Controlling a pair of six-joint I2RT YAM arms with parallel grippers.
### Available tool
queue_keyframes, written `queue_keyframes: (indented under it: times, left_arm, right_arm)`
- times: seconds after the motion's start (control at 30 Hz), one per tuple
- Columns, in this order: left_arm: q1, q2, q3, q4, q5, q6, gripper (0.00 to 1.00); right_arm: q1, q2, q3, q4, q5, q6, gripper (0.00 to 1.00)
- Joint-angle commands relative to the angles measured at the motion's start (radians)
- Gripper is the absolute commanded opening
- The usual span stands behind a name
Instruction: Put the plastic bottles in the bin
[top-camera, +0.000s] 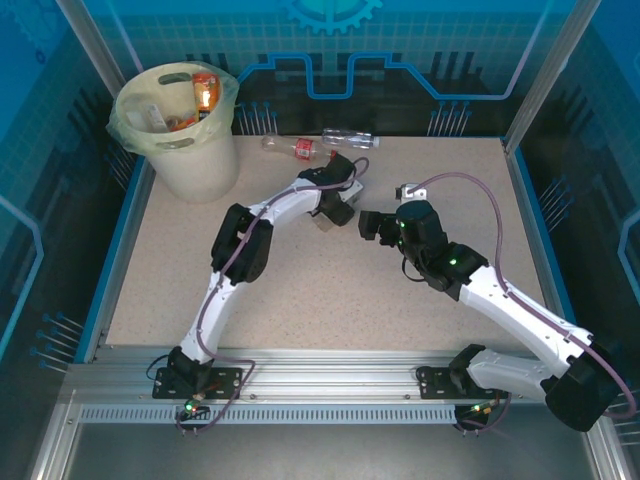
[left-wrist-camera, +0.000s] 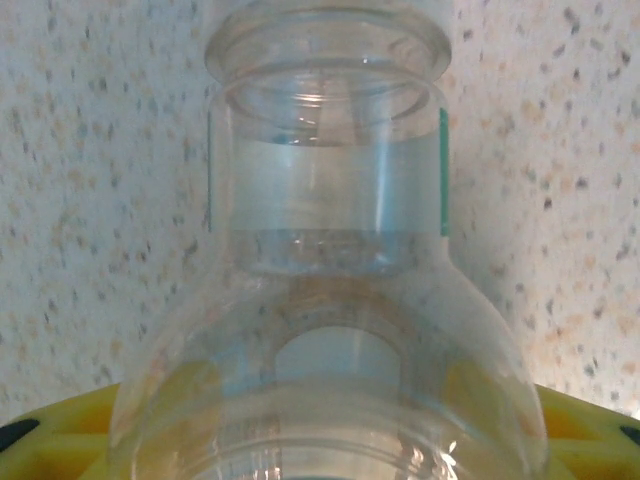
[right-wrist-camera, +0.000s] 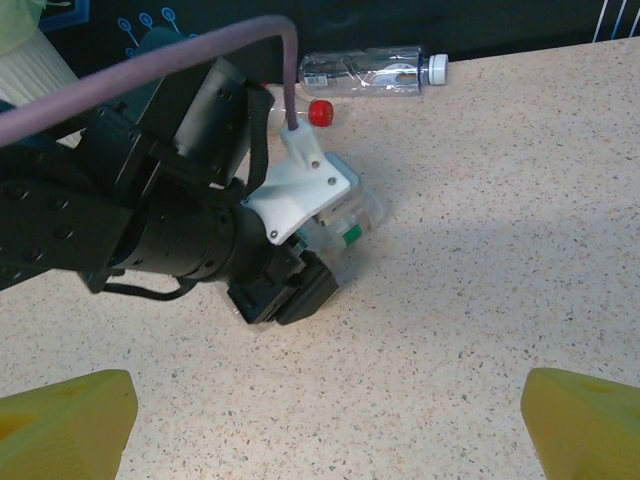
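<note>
Clear bottle (left-wrist-camera: 330, 330) up close, lying mid-worktop between left gripper (left-wrist-camera: 325, 430) pads, straddled for lifting; now clamped. Right gripper (right-wrist-camera: 322, 395) spread wide, idle alongside. Bin (top-camera: 190, 165) at far-left corner; two bottles (top-camera: 297, 147) along far edge.

tabletop (top-camera: 340, 300): speckled beige | walls (top-camera: 450, 40): blue printed panels | frame (top-camera: 330, 375): aluminium

I've got the left arm (top-camera: 236, 250) stretched forward, elbow bent, left gripper (top-camera: 335, 212) low and clamped on a clear bottle (left-wrist-camera: 320, 300). The right arm (top-camera: 510, 312) reaches in from the right. The right gripper (top-camera: 369, 225) faces the left one, jaws wide apart.
</note>
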Motion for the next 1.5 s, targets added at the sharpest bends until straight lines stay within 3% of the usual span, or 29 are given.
queue_keyframes:
  times: [0.0,0.37,0.93,1.47]
  left_arm:
    - [-0.003,-0.07,-0.117,0.048,-0.011,-0.031,0.51]
    - [0.045,-0.228,-0.392,0.202,-0.015,-0.16,0.37]
    - [0.162,-0.583,-0.823,0.559,0.046,-0.357,0.29]
    - [0.244,-0.91,-0.9,0.646,0.112,-0.469,0.29]
  right_arm:
    - [-0.015,-0.005,-0.011,0.016,-0.012,-0.013,1.0]
    - [-0.016,0.035,-0.008,0.047,-0.098,-0.037,1.0]
    - [-0.009,0.136,0.051,0.062,-0.228,-0.064,1.0]
    - [0.005,0.154,0.086,0.062,-0.238,-0.09,1.0]
